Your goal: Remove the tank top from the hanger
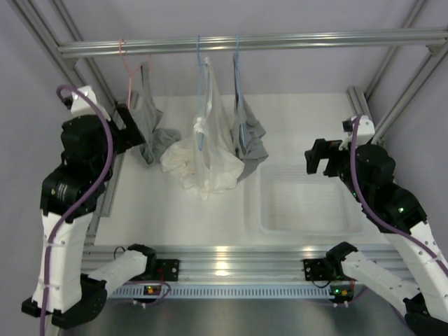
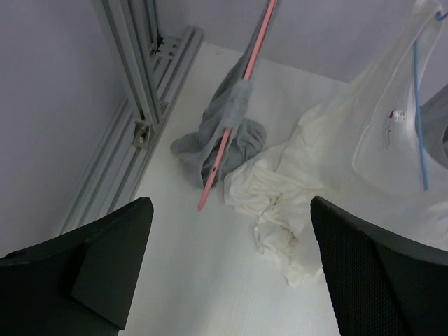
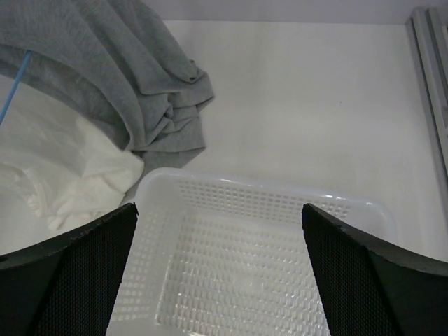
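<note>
Nothing has been grasped yet, so I judge this to be the approach before the first grip. Nearest, the left arm [image 1: 77, 161] holds its jaws spread wide and empty, and the right arm [image 1: 378, 175] does the same above the white basket [image 1: 308, 225] on the right of the counter [image 1: 210, 217]. Beyond the left jaws, just beside them in the overhead view and ahead of them, roughly midway between the two fingers, in the wrist view, hangs the grey tank top [image 2: 231, 129] on its pink hanger [image 2: 227, 140], its lower end bunched on the counter. A white garment [image 1: 206, 157] hangs next along on a blue hanger [image 1: 201, 91], then another grey one [image 1: 250, 136], nearer the right arm (which of the three is meant I cannot say for sure; the left grey one looks the likeliest). All three hang from the rail [image 1: 252, 43] at the back. The next move probably calls for one pair of jaws to close on the cloth near a strap while the other steadies the hanger, so that the strap can slide off the hanger's end
</note>
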`<state>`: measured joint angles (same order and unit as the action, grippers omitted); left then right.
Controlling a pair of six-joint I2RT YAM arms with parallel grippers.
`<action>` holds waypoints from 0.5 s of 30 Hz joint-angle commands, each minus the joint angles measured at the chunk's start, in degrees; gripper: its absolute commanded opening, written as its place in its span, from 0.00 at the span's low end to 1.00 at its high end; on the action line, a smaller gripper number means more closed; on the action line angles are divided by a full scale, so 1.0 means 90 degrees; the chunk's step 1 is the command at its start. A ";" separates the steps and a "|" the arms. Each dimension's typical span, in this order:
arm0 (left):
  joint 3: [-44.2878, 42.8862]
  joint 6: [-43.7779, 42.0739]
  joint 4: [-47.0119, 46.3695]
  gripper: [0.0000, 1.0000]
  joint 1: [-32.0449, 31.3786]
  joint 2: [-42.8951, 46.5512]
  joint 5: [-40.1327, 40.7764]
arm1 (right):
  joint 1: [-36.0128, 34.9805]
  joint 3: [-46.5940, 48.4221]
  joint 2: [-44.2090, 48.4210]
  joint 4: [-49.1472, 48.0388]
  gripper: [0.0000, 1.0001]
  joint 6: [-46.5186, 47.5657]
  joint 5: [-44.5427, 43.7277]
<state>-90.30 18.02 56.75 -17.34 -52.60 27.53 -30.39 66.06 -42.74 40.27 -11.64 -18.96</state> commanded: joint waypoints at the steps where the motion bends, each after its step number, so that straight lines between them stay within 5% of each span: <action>1: -0.1096 -0.0371 -0.0232 0.99 -0.0016 -0.1350 0.0184 | -0.0100 0.0199 -0.0124 0.0066 0.99 -0.0015 0.0329; 9: -0.3645 -0.1103 -0.0231 0.99 0.0764 -0.3792 -0.0158 | -0.0109 0.0121 -0.0134 0.0037 0.99 0.0014 0.0885; 15: -0.4088 -0.1241 -0.0310 0.91 0.1438 -0.4360 -0.0878 | -0.0109 0.0111 -0.0192 -0.0012 0.99 0.0063 0.1179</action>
<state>-123.39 8.84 55.16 -6.92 -93.25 24.38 -30.39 66.06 -44.18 40.27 -11.57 -10.92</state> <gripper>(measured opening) 0.929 0.993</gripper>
